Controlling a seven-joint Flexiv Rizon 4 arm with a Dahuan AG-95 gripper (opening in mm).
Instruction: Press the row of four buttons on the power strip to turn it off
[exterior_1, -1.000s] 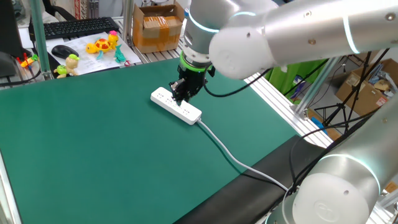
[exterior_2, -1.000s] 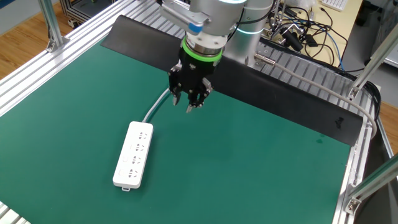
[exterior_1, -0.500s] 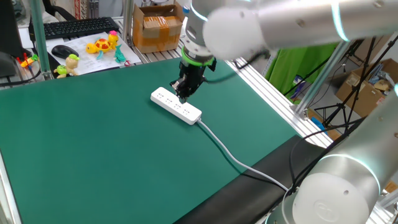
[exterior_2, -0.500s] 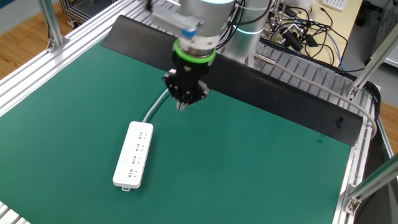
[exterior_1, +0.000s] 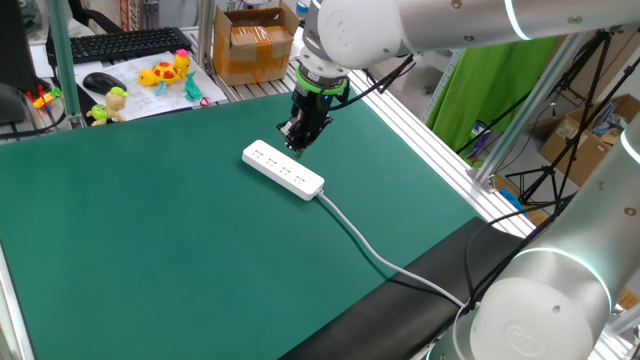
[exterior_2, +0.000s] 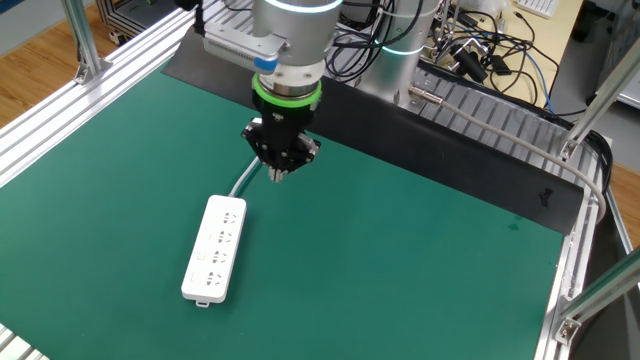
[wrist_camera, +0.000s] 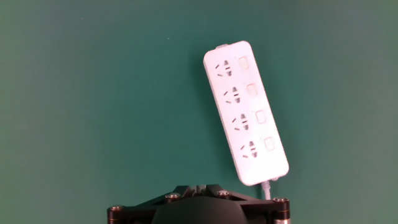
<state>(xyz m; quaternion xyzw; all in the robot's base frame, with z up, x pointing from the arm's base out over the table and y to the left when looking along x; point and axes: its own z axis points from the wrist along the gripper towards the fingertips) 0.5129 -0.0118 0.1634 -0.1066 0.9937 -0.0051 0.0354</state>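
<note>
Green matting (exterior_2: 420, 260) covers your table. To one side of and below your fingertips lies the power strip (exterior_2: 214, 247), untouched, its four buttons (wrist_camera: 256, 106) in a row. Your gripper (exterior_2: 278, 176) hangs above the mat, fingers closed together, holding nothing.

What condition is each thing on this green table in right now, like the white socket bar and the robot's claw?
Long white plastic power strip: lying flat on the green mat, nothing plugged in.
Four small white buttons: untouched.
Pale grey cable: attached, trailing off the table edge.
Black two-finger gripper: shut, empty, hovering above the mat beside the cable end of the strip.
</note>
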